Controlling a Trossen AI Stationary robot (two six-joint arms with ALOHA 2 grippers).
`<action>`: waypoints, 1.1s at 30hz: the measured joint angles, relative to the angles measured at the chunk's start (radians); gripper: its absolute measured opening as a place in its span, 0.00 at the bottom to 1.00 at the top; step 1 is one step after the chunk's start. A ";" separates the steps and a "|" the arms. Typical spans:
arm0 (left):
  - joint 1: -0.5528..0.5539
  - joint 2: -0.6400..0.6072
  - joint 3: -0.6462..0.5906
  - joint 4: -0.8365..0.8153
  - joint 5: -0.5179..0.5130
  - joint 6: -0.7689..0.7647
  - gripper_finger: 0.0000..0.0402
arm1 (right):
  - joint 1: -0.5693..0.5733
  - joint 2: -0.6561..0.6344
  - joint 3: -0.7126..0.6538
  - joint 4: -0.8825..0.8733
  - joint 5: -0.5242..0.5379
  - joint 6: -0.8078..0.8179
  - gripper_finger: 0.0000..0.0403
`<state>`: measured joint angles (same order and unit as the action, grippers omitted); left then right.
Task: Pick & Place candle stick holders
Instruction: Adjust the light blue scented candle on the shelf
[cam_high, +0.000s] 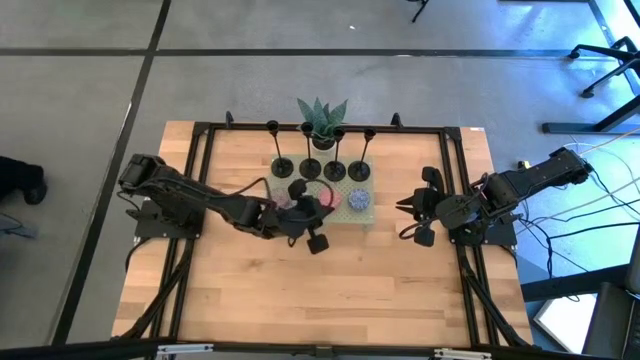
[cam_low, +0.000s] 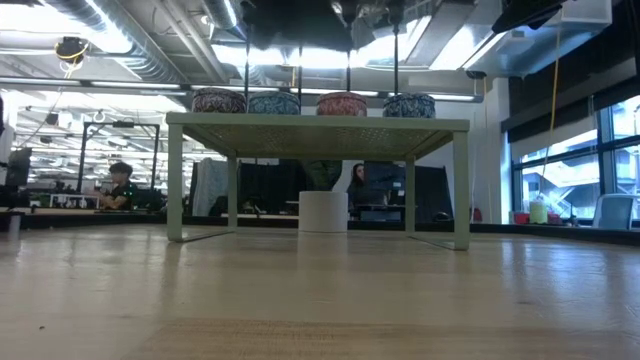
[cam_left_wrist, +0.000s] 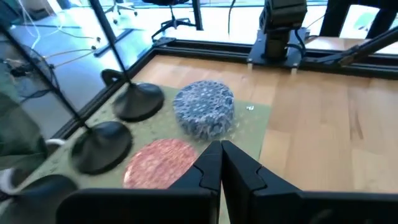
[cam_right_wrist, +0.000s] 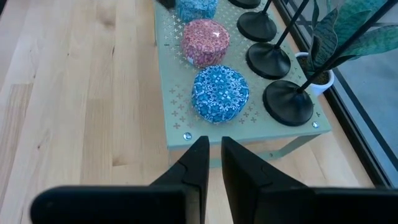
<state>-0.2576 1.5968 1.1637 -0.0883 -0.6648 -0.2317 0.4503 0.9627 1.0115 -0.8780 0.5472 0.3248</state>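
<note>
Left gripper (cam_left_wrist: 221, 163) closed, empty, over the green stand (cam_right_wrist: 171, 93) beside the red tin (cam_left_wrist: 158, 163). Right gripper (cam_right_wrist: 211, 163) also closed, empty, at the stand's other end near the blue tin (cam_right_wrist: 220, 93). Beyond the tins — four holders (cam_high: 310, 166) in a row along the stand's far edge, plant (cam_high: 322, 120) behind them.

The high view looks straight down on the whole counter (cam_high: 330, 290) and both arms. The low view sits at counter height, facing level toward the small green stand (cam_low: 318, 124) and the room behind. Each wrist view looks forward and down past its own fingers, close on that same stand from opposite ends.
</note>
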 joint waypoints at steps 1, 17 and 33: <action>-0.011 -0.014 0.000 -0.024 -0.013 -0.001 0.01 | 0.000 0.000 0.000 0.000 0.000 0.000 0.11; -0.083 -0.101 0.000 -0.531 -0.202 -0.454 0.01 | 0.000 0.008 0.000 0.000 -0.001 0.027 0.11; -0.013 -0.085 -0.031 -0.492 -0.136 -0.477 0.01 | 0.000 0.008 0.000 -0.004 -0.001 0.023 0.11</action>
<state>-0.2707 1.5117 1.1327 -0.5801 -0.8005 -0.7090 0.4500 0.9703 1.0111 -0.8822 0.5465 0.3476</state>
